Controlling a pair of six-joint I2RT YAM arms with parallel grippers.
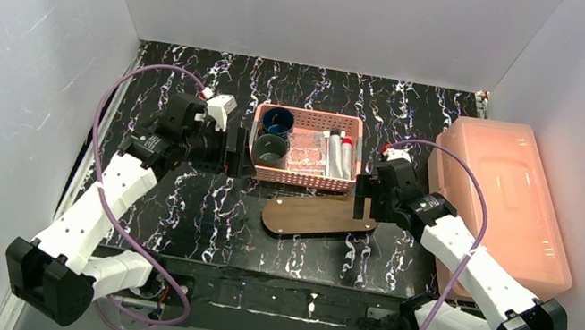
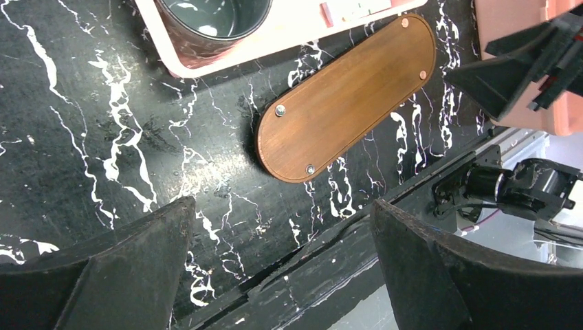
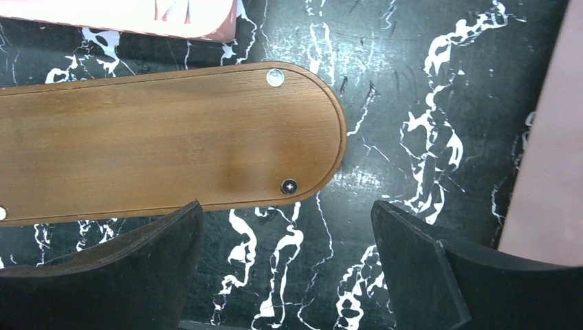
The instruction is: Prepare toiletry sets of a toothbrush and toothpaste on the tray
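The tray lies bare just in front of the basket. It is a flat, rimless oval of smooth dark brown wood with 4 small screw heads. The left gripper stands wide and empty beside the basket's left wall. The right gripper gapes empty at the basket's front right corner. Likely trouble: the round tubes roll off the board, or a nudge slides it across the glossy marbled table.

Open counter in front of the tray and off its left end. Top of the tray bare, reachable from above. Crowded behind by the pink basket (just beside the tray's far edge). Blocked at the right end by the right gripper, jaws spread; pink lidded box farther right.
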